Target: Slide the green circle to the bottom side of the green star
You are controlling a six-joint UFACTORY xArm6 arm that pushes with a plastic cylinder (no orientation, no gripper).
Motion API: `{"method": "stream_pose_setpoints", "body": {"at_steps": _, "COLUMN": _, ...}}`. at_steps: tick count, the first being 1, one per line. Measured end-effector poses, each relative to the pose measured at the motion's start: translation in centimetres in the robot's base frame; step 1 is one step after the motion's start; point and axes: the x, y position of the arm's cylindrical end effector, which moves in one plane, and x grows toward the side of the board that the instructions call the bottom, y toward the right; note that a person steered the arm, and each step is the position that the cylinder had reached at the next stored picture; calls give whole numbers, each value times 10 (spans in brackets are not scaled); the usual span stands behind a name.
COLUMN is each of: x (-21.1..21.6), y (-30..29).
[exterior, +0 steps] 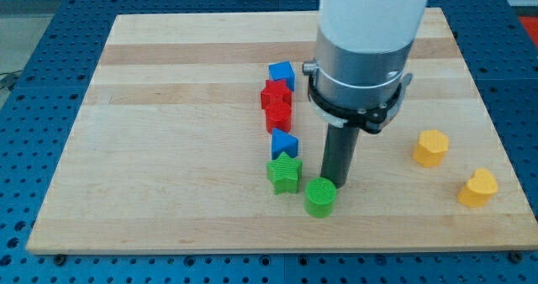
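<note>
The green circle [320,197] lies near the view's bottom, just right of and slightly below the green star [284,172]. My tip [337,183] stands at the circle's upper right edge, touching or nearly touching it. The rod hangs from the arm's large white and grey body above.
A blue triangle [283,143] sits right above the green star. Above it stand two red blocks [276,104] and a blue cube [282,72] in a column. A yellow hexagon [430,147] and a yellow heart [477,188] lie at the view's right, on the wooden board [168,149].
</note>
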Motion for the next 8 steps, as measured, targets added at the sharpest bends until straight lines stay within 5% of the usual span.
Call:
{"method": "stream_pose_setpoints", "body": {"at_steps": 2, "x": -1, "y": 36}}
{"method": "stream_pose_setpoints", "body": {"at_steps": 8, "x": 35, "y": 16}}
